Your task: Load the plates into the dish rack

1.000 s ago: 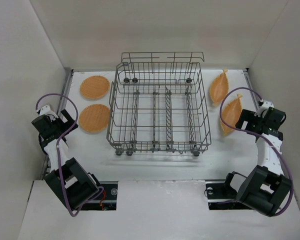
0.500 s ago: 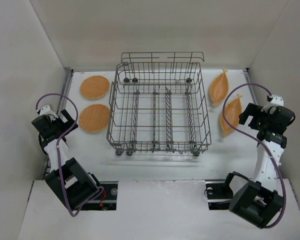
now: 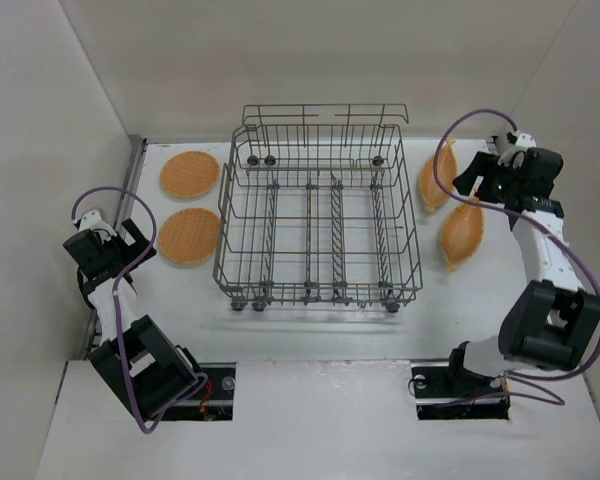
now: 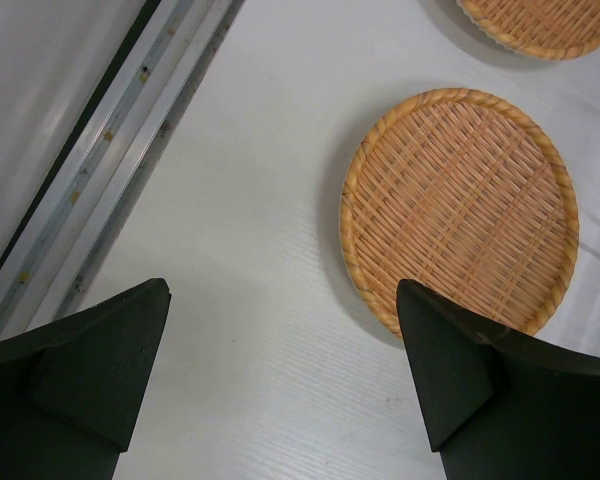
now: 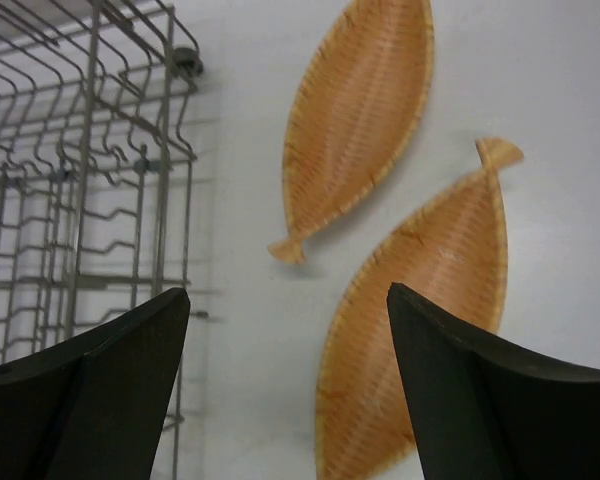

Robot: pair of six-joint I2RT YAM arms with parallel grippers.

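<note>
The grey wire dish rack [image 3: 320,215] stands mid-table with no plates in it. Two round woven orange-tan plates [image 3: 190,174] [image 3: 189,235] lie flat to its left. Two fish-shaped woven plates [image 3: 435,185] [image 3: 461,232] lie to its right. My left gripper [image 3: 138,245] is open and empty beside the nearer round plate [image 4: 460,205]; its fingers [image 4: 280,290] hang over bare table. My right gripper [image 3: 467,182] is open and empty above the two fish-shaped plates [image 5: 365,110] [image 5: 420,330], with the rack's side [image 5: 90,150] to its left.
White walls close in the table on the left, back and right. A metal rail [image 4: 110,170] runs along the table's left edge close to my left gripper. The second round plate's edge [image 4: 545,20] shows at the top of the left wrist view.
My right arm has swung away from the near right side toward the back, and its gripper now hangs over the two fish-shaped plates. The left arm has not moved.
</note>
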